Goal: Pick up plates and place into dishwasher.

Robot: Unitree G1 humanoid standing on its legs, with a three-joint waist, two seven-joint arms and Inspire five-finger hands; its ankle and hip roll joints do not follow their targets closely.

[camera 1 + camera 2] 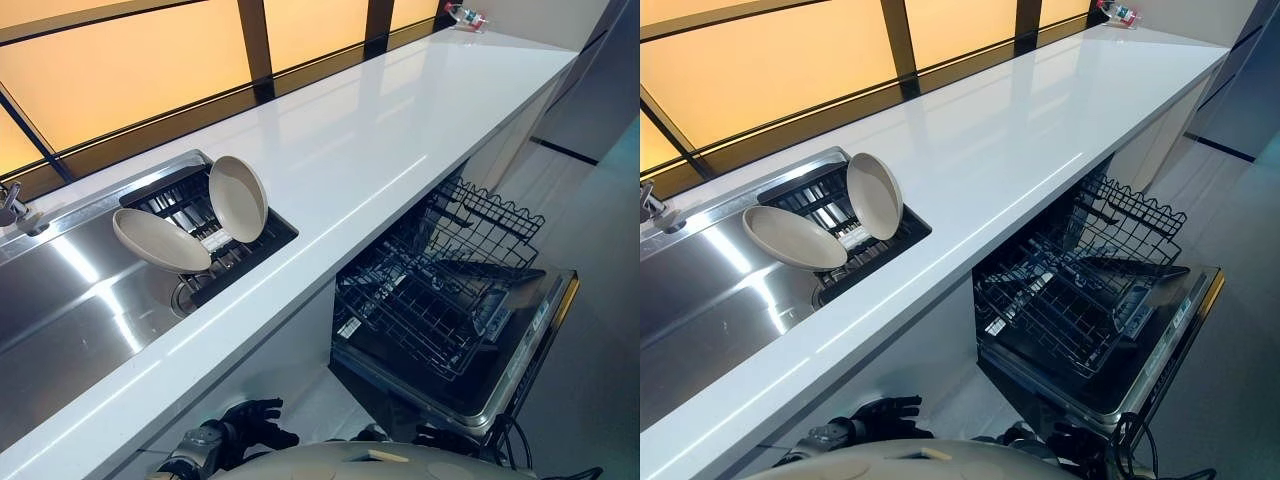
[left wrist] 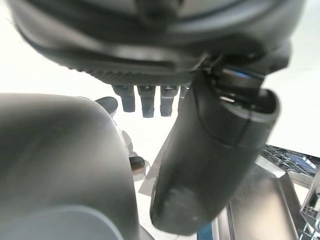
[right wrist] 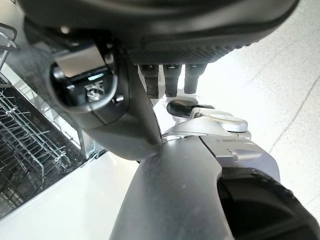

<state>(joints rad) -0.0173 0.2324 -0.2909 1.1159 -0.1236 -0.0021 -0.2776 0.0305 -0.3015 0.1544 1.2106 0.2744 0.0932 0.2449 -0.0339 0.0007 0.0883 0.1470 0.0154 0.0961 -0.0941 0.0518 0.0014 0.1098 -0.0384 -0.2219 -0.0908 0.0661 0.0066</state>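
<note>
Starting state by the look of it: both plates sit in the dark drying rack (image 1: 235, 250) set in the sink (image 1: 70, 310), at the left end of the white worktop (image 1: 380, 150). Upright plate (image 1: 238, 198) stands on edge in the rack, face turned toward the sink side; tilted plate (image 1: 160, 240) leans low beside it, rim hanging out over the sink basin, the two just touching or close to it, can't tell which. Left hand (image 1: 262, 418) hangs low under the worktop edge, fingers (image 2: 142, 102) loosely extended and holding nothing. Right hand (image 3: 172, 77) is also down by the robot's side; its wrist view shows fingers hanging relaxed, nothing in them. Dishwasher (image 1: 500, 350) is open below the worktop on the right, lower rack (image 1: 430, 300) pulled out over the door, no plates in it as far as I can see. Key relation: plates lie up and to the left of both hands, above worktop level, and the left hand is clearly the nearer one. My read: left arm has to rise over the worktop edge and come at a plate rim from above. Tilted plate looks the easier first grab, since its rim is free on the sink side. Transfer then runs rightward and down to the rack, so a handover or a step right is likely needed.
</note>
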